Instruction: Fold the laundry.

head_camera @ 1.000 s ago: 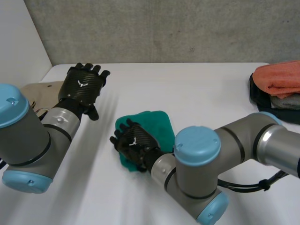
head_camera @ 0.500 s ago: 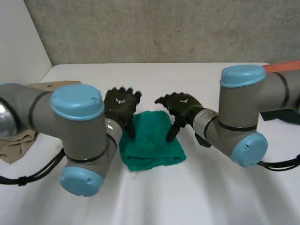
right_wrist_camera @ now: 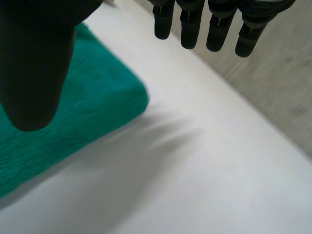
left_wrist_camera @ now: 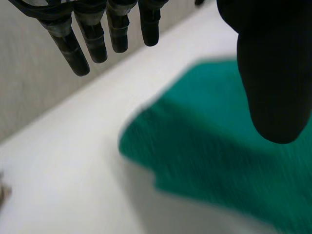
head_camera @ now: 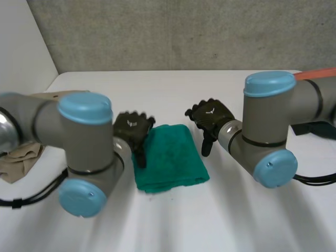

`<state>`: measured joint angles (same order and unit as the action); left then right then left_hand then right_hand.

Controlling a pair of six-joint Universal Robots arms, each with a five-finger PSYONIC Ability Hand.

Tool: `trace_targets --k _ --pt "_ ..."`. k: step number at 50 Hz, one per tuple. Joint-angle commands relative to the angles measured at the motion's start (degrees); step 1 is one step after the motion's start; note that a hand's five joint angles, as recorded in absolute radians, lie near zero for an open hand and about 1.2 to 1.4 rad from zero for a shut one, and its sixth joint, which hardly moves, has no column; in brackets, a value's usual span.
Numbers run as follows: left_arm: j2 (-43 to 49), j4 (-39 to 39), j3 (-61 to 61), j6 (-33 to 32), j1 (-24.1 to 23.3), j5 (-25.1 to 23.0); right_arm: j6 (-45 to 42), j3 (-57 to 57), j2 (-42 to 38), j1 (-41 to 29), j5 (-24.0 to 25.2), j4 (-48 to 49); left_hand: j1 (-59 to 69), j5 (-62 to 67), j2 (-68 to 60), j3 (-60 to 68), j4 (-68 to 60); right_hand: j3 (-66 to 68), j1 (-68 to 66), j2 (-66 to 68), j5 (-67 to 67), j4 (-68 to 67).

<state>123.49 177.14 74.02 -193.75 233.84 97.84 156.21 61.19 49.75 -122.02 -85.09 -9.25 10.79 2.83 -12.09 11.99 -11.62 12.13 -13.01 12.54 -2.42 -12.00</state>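
A folded green towel [head_camera: 168,156] lies flat in the middle of the white table [head_camera: 173,94]. My left hand [head_camera: 133,128] hovers at the towel's left edge, fingers straight and open, holding nothing. My right hand [head_camera: 210,118] hovers just off the towel's right far corner, also open and empty. In the left wrist view the green towel [left_wrist_camera: 219,146] lies below the thumb, and the fingers [left_wrist_camera: 97,34] point past its corner. In the right wrist view the towel's folded edge [right_wrist_camera: 73,112] sits under the thumb, with the fingers [right_wrist_camera: 214,24] over bare table.
A beige garment [head_camera: 23,152] lies at the table's left edge behind my left arm. At the far right, an orange cloth [head_camera: 315,73] tops a pile partly hidden by my right arm. A grey wall stands behind the table.
Both hands have moved: the left came down and in to the towel's left edge, the right moved off its right side. The towel lies as before.
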Motion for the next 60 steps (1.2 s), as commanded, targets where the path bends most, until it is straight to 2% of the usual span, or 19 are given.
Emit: trace_targets --k 1,3,4,7,8,13,27,29,35,46,50,51,53,60 --pt "-6.23 0.05 -3.61 0.03 3.72 -13.17 -4.78 16.75 9.05 -2.52 0.19 12.75 -0.79 -2.83 2.09 -1.99 1.62 -2.13 3.01 -2.54 2.42 2.0" --pt "-6.76 -0.04 -4.59 0.12 4.08 -16.44 -3.99 20.26 9.4 -4.8 0.36 14.33 -0.79 -2.83 2.09 -1.99 1.62 -2.13 3.01 -2.54 2.42 2.0" --pt "-6.94 -0.3 -5.72 0.12 4.25 -19.85 -3.81 21.24 9.4 -5.42 0.1 14.86 -0.79 -2.83 2.09 -1.99 1.62 -2.13 3.01 -2.54 2.42 2.0" --pt "-6.94 -1.09 -7.31 0.47 4.69 -25.05 -2.85 24.4 9.14 -6.74 0.1 17.75 -0.79 -2.83 2.09 -1.99 1.62 -2.13 3.01 -2.54 2.42 2.0" --pt "-6.94 -2.05 -8.36 0.56 5.04 -28.2 -2.58 25.02 9.05 -6.92 0.1 18.64 -0.79 -2.83 2.09 -1.99 1.62 -2.13 3.01 -2.54 2.42 2.0" --pt "-6.85 -5.31 -11.0 0.56 5.14 -33.76 -1.17 26.61 5.81 -7.8 0.28 23.56 -0.57 -2.61 1.88 -1.78 1.4 -2.13 3.01 -2.54 2.42 2.0" --pt "-5.89 -5.75 -10.92 0.47 4.43 -34.38 -2.14 23.36 -2.11 -8.33 0.36 31.13 -0.57 -2.61 1.88 -1.78 1.4 5.52 -4.64 5.11 -5.23 -5.64" --pt "-5.62 -5.75 -11.01 0.56 4.43 -34.38 -2.23 22.75 -2.55 -8.24 0.54 31.83 -0.57 -2.61 1.88 -1.78 1.4 11.04 -10.15 10.62 -10.74 -11.16" --pt "-5.27 -5.66 -11.09 0.56 4.43 -34.3 -2.23 21.87 -2.64 -8.24 0.54 33.41 -0.57 -2.61 1.88 -1.78 1.4 16.12 -15.23 15.71 -15.83 -16.24" --pt "-5.36 -5.66 -11.01 0.65 4.52 -34.3 -1.96 18.62 -3.69 -8.24 0.89 33.77 -0.57 -2.61 1.88 -1.78 1.4 16.63 -15.75 16.22 -16.34 -16.75" --pt "-5.36 -5.66 -10.92 0.65 4.52 -34.3 -1.96 17.21 -4.83 -8.24 0.98 33.85 -0.57 -2.61 1.88 -1.78 1.4 30.7 -29.82 30.29 -30.41 -30.83" --pt "-5.36 -5.66 -10.92 0.65 4.52 -34.3 -2.05 16.51 -5.27 -8.24 1.24 33.85 -0.57 -2.61 1.88 -1.78 1.4 47.08 -46.19 46.67 -46.79 -47.2" --pt "-5.36 -5.66 -10.92 0.65 4.61 -34.3 -2.14 15.89 -5.54 -8.24 1.5 33.94 -0.57 -2.61 1.88 -1.78 1.4 67.76 -66.87 67.35 -67.47 -67.88" --pt "-6.06 -5.58 -11.71 0.65 5.05 -34.21 -1.61 12.99 -2.47 -7.45 1.86 37.45 -0.57 -2.61 1.88 -1.78 1.4 67.87 -66.99 67.46 -67.58 -68.0"
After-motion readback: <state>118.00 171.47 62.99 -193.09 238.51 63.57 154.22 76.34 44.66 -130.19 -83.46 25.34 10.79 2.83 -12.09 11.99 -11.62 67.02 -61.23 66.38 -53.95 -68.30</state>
